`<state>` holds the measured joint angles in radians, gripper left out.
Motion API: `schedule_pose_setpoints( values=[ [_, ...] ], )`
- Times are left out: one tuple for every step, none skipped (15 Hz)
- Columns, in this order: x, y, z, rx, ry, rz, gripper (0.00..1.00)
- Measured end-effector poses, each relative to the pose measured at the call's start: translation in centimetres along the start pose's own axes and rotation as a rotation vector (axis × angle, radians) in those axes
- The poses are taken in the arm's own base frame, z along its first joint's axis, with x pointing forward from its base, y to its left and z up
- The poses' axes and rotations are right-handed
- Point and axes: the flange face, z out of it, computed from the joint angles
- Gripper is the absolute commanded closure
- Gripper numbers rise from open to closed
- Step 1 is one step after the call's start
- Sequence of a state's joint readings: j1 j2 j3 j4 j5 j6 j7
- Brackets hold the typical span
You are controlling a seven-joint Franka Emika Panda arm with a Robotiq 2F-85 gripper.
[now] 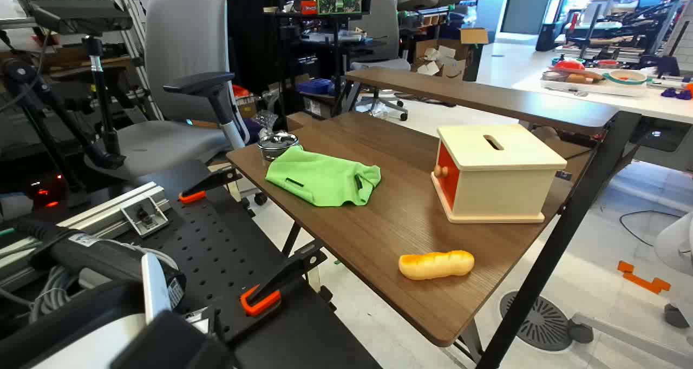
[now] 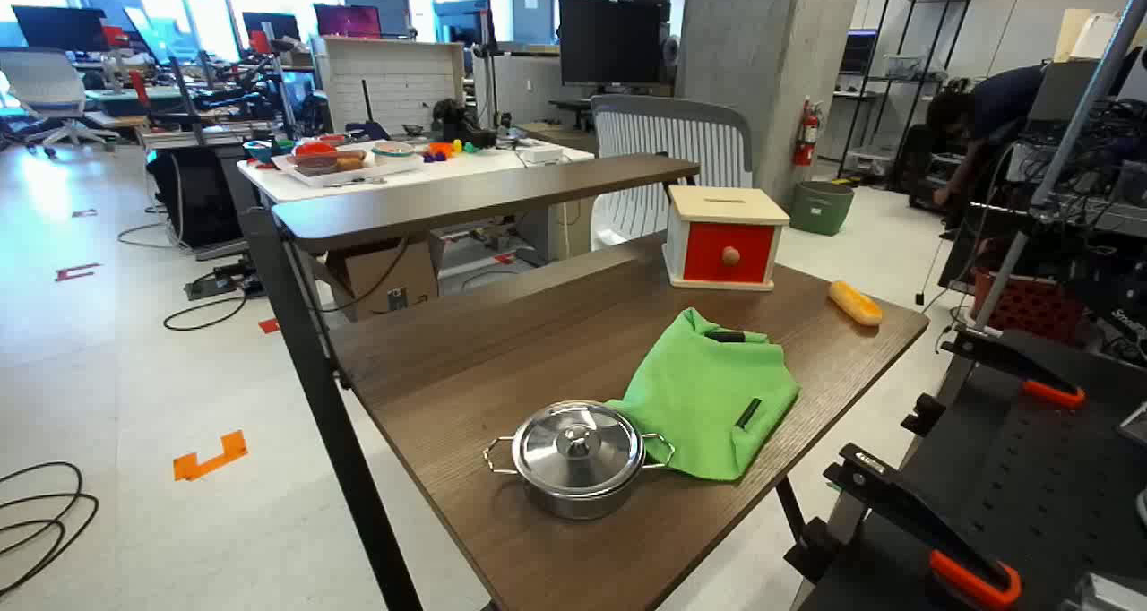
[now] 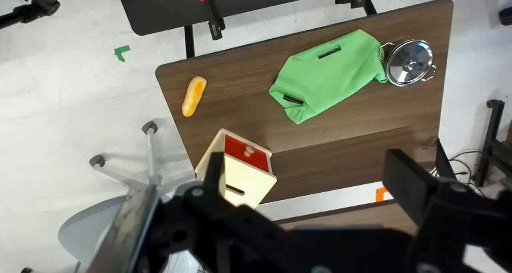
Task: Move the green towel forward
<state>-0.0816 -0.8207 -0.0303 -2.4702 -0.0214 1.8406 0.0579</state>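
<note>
Wrist view: the black two-fingered tool (image 3: 307, 161) at the bottom of the frame is released, its fingers (image 3: 404, 181) spread wide, with nothing gripped. The green cloth towel (image 3: 332, 73) lies rumpled on the brown wood-grain desk (image 3: 240, 77), right of centre in the upper half of the frame. Expected handling: light, limp and not fragile; the fabric should not slip readily once pinched, but it will probably fold and trail instead of moving as a rigid piece. It carries two short black strips (image 3: 293, 99); whether these are tags or slits cannot be told, so do not use them as grips. Recommended hold: the creased end at the towel's lower left in this view, clear of the round lidded metal pot (image 3: 410, 63). Descend until the fingertips nearly meet the desk, then pinch a raised fold. Caution: in an exterior view the pot (image 2: 578, 454), at lower centre, has one side handle against or over the cloth; which of these applies cannot be told. Raise the held end slightly before advancing, so that the cloth does not drag the pot.
</note>
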Motion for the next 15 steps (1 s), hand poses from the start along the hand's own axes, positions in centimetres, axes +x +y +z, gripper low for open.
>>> schedule_pose_setpoints(
  values=[
    [0.0, 0.0, -0.1, 0.0, 0.003, 0.0, 0.0],
    [0.0, 0.0, -0.2, 0.0, 0.005, 0.0, 0.0],
    [0.1, 0.0, -0.3, 0.0, 0.006, 0.0, 0.0],
    [0.1, 0.0, -0.3, 0.0, 0.007, 0.0, 0.0],
    [0.1, 0.0, -0.3, 0.0, 0.007, 0.0, 0.0],
    [0.1, 0.0, -0.3, 0.0, 0.007, 0.0, 0.0],
    [0.1, 0.0, -0.3, 0.0, 0.007, 0.0, 0.0],
    [0.1, 0.0, -0.2, 0.0, 0.006, 0.0, 0.0],
    [0.0, 0.0, -0.1, 0.0, 0.003, -0.001, 0.0],
    [-0.1, -0.3, 0.1, -0.004, -0.001, -0.01, 0.0],
    [-0.2, -0.7, 0.5, -0.011, -0.007, -0.027, 0.0],
    [-0.3, -1.3, 1.0, -0.016, -0.013, -0.052, 0.0],
    [-0.5, -2.1, 1.6, -0.02, -0.015, -0.08, 0.0],
    [-0.6, -3.0, 2.3, -0.021, -0.01, -0.11, 0.0],
    [-0.7, -3.9, 3.1, -0.022, 0.0, -0.137, 0.0]
  ],
)
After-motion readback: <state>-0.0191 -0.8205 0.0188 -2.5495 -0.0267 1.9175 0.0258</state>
